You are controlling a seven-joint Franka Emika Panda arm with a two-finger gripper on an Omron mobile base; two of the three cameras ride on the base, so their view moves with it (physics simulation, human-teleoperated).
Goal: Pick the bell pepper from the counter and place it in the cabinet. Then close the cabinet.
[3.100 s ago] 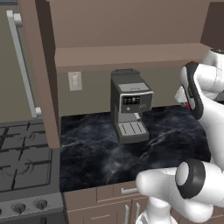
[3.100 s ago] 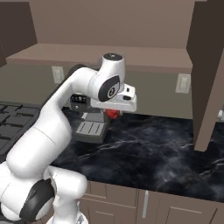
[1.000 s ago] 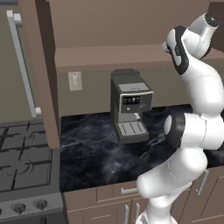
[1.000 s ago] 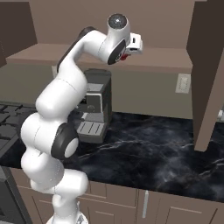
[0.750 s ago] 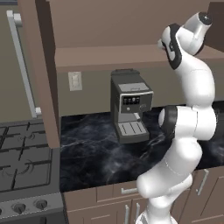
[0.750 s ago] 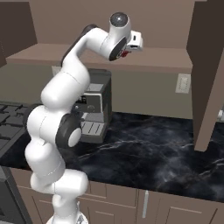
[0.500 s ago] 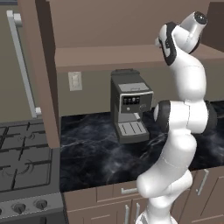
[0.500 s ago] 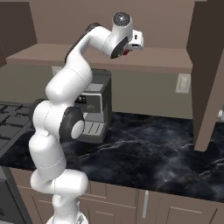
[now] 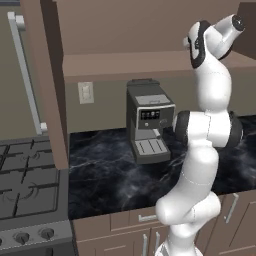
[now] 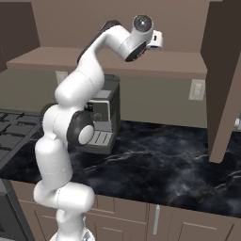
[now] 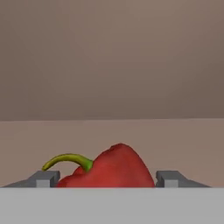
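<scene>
The red bell pepper [image 11: 114, 168] with its curved green stem lies between my two finger tips in the hand view. My gripper [image 11: 106, 178] stands with its tips close against the pepper's two sides, just above the brown shelf board [image 11: 175, 144] of the cabinet. In the base views my arm reaches up into the open cabinet [image 9: 125, 64] over that shelf board [image 10: 179, 63]. The hand [image 10: 155, 38] hides the pepper there. The black marbled counter [image 9: 110, 175] lies below.
A grey coffee machine [image 9: 149, 122] stands on the counter [image 10: 164, 160] under the shelf, beside my arm. The left cabinet door [image 9: 46, 80] hangs open, the right door [image 10: 226, 75] too. A stove [image 9: 25, 195] lies at left.
My arm has risen from the counter to the cabinet and pushed the hand deeper over the shelf board, carrying the pepper. In the last half second the hand shifted slightly to the right.
</scene>
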